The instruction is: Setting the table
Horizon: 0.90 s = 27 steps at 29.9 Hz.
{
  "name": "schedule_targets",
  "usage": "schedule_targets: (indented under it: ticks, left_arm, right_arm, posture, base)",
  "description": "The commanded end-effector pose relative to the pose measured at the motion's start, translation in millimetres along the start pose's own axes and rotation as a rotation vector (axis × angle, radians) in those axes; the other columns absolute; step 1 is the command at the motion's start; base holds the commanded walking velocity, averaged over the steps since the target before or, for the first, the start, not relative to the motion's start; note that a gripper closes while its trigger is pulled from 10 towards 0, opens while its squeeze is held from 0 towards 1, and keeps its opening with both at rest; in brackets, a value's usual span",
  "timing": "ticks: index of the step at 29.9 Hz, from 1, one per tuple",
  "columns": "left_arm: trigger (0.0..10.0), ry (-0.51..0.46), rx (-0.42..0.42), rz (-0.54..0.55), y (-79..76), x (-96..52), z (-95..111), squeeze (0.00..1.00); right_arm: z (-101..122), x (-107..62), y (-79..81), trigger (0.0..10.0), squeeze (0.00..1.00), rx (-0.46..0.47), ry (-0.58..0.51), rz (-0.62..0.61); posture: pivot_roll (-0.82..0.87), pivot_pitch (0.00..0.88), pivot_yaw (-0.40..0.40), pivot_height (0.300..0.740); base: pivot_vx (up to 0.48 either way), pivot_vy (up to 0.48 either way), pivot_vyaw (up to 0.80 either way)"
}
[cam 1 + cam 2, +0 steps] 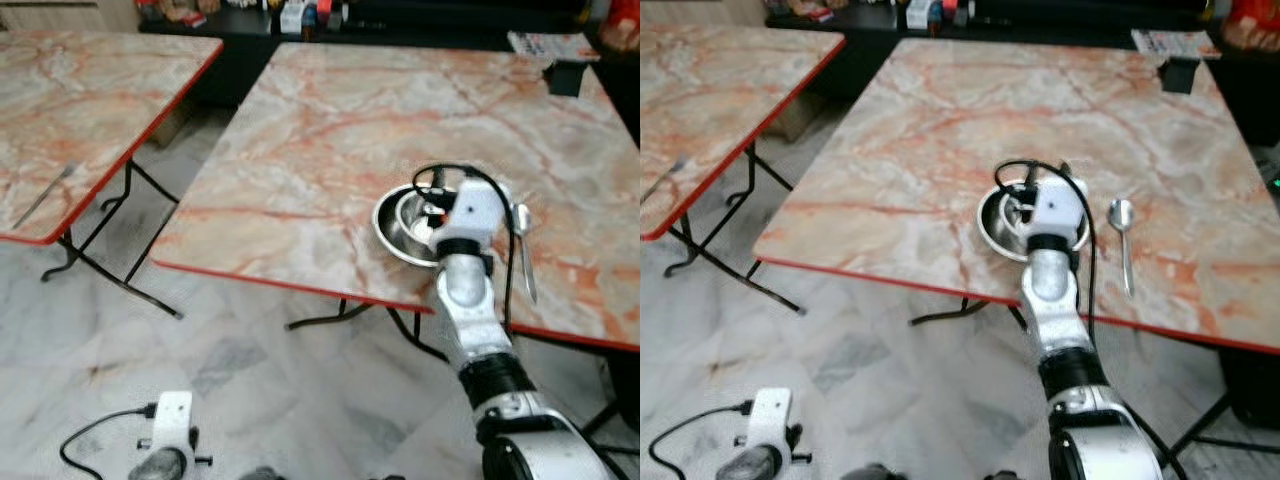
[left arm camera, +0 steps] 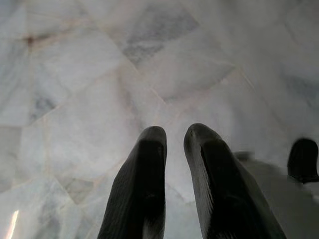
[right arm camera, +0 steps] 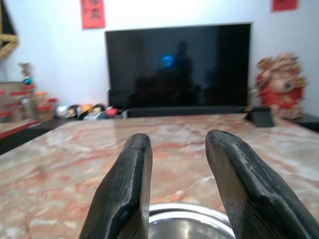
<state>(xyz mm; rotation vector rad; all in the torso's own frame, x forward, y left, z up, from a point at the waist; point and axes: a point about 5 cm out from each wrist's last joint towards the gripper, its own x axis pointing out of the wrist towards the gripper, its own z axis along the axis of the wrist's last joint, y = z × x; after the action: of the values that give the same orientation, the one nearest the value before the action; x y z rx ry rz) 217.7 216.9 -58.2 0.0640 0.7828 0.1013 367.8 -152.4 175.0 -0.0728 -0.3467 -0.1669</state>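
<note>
**Right gripper over the bowl, spoon laid beside it**

Marble-pattern folding table [image 1: 940,120], red edge. Steel bowl [image 1: 1002,225] sits near the table's front edge, upright. Metal spoon [image 1: 1124,240] lies flat on the tabletop just to the bowl's right, apart from it, bowl end away from the robot.

Right gripper [image 3: 177,164] hovers just above the bowl's near rim, fingers [image 3: 130,184] parted with nothing between them, pointing across the table toward a dark TV screen [image 3: 177,67] and a red figurine [image 3: 279,84].

Left gripper [image 2: 175,149] hangs low over the pale marble floor [image 2: 99,74], fingers nearly together, a narrow gap showing, holding nothing.

Second marble table [image 1: 70,110] stands to the left.
</note>
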Motion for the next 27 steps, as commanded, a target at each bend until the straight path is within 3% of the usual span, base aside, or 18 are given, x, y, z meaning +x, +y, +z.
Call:
schedule_targets:
  ticks: [1, 17, 27]
  left_arm:
    - [10.0, 0.034, -0.009, 0.023, 9.2, -2.4, -8.4, 0.00]
    - [10.0, 0.037, -0.013, 0.021, 6.9, -3.1, -11.3, 0.00]
    - [10.0, 0.039, -0.021, 0.019, 4.4, -3.2, -12.6, 0.00]
  right_arm:
    - [4.1, -0.3, 10.8, 10.0, 0.00, 0.017, -0.010, 0.021]
    - [0.3, -8.2, 15.7, 10.0, 0.00, 0.027, -0.006, 0.055]
    - [-37.2, -35.4, 9.7, 10.0, 0.00, -0.018, 0.143, 0.095]
  posture:
    - [0.03, 0.137, 0.008, 0.740]
    - [0.03, 0.141, -0.007, 0.740]
    - [0.03, 0.144, -0.017, 0.740]
  base:
    - [0.000, 0.480, 0.00]
    - [0.000, 0.480, 0.00]
    - [0.000, 0.480, 0.00]
